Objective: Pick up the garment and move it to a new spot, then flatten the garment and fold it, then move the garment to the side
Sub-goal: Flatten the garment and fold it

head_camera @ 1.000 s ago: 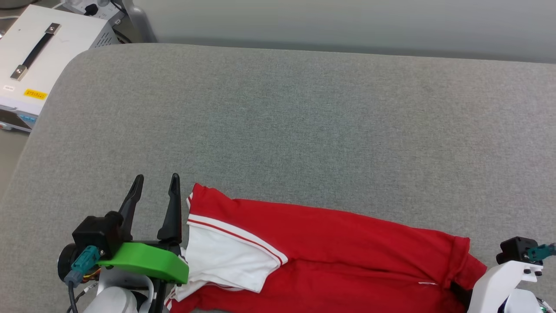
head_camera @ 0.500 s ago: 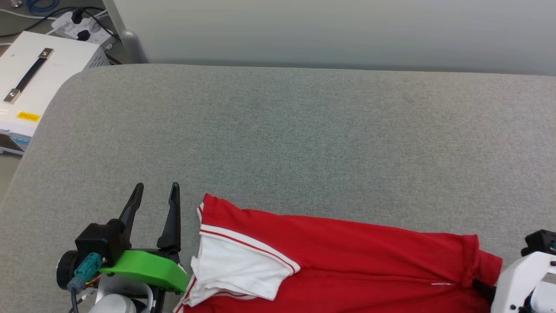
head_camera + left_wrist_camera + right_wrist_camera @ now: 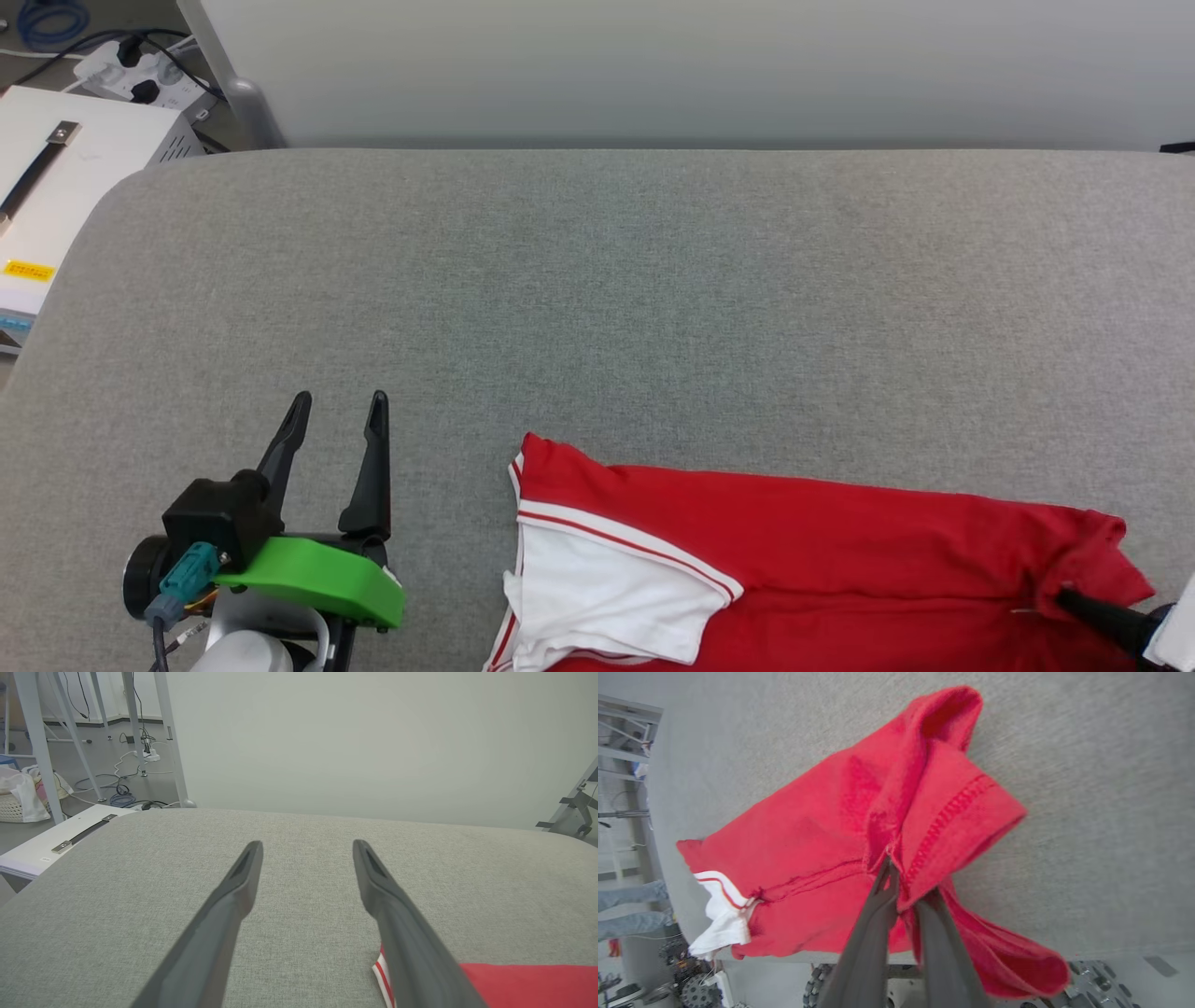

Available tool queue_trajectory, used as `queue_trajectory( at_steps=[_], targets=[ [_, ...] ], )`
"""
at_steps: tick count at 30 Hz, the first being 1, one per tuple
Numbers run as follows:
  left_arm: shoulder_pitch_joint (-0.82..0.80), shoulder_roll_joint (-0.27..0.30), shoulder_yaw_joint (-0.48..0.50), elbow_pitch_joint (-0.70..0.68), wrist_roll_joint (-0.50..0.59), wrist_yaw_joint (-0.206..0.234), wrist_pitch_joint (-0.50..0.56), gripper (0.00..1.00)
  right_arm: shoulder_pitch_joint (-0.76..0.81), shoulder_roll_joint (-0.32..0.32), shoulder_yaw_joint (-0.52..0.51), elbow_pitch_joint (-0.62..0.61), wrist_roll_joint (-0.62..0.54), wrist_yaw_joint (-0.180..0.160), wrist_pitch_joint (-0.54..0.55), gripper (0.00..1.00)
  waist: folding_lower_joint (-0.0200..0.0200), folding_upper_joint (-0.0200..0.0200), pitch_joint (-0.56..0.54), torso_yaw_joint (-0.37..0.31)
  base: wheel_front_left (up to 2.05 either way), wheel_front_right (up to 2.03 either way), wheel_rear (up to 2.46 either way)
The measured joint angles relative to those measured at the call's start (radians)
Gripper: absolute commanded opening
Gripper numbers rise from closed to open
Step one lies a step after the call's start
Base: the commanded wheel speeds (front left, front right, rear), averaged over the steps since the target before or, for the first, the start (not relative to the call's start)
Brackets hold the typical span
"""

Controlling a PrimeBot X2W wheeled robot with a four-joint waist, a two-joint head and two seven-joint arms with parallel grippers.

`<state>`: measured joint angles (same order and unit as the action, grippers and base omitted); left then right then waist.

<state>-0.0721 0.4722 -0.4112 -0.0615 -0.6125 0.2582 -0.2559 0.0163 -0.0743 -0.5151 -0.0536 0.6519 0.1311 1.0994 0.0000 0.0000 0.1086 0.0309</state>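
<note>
The garment (image 3: 840,560) has slid rightward along the near edge of the desk (image 3: 597,299), clear of the left claw (image 3: 339,399) (spread, empty), right claw (image 3: 903,889) clamped on its hem: thin bite, drag could strip it free.

A grey padded surface (image 3: 653,280) carries the garment (image 3: 840,532) along its near edge

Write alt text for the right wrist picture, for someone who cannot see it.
The robot's right hand pinches the hem of a red garment, its two dark fingers shut on the cloth. The garment, white sleeve at its far end, trails across a grey fabric surface.
</note>
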Motion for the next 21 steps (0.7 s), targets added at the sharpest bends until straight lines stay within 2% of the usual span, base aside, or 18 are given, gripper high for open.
queue_trajectory(
  at_steps=[4, 8, 13, 21],
  targets=[
    [0.0, -0.001, -0.005, 0.008, 0.004, -0.004, 0.0, 1.0, -0.028, 0.022, -0.007, 0.013, 0.201, 0.0, 0.118, 0.0, 0.0, 0.0, -0.01, 0.003, 0.0, 0.0, 0.0],
    [0.0, -0.002, -0.013, 0.014, 0.005, -0.007, 0.002, 1.0, -0.033, 0.02, 0.067, 0.1, 0.457, 0.0, 0.139, 0.0, 0.0, 0.0, -0.017, 0.014, 0.0, 0.0, 0.0],
    [0.0, -0.003, -0.025, 0.014, 0.006, -0.009, 0.003, 1.0, -0.032, 0.022, 0.248, 0.144, 0.652, 0.0, 0.079, 0.0, 0.0, 0.0, -0.021, 0.041, 0.0, 0.0, 0.0],
    [-0.002, -0.01, -0.037, 0.009, 0.007, -0.012, 0.006, 1.0, -0.068, 0.025, 0.591, 0.177, 0.803, 0.0, -0.1, 0.0, 0.0, 0.0, -0.011, 0.092, 0.0, 0.0, 0.0]
  ],
)
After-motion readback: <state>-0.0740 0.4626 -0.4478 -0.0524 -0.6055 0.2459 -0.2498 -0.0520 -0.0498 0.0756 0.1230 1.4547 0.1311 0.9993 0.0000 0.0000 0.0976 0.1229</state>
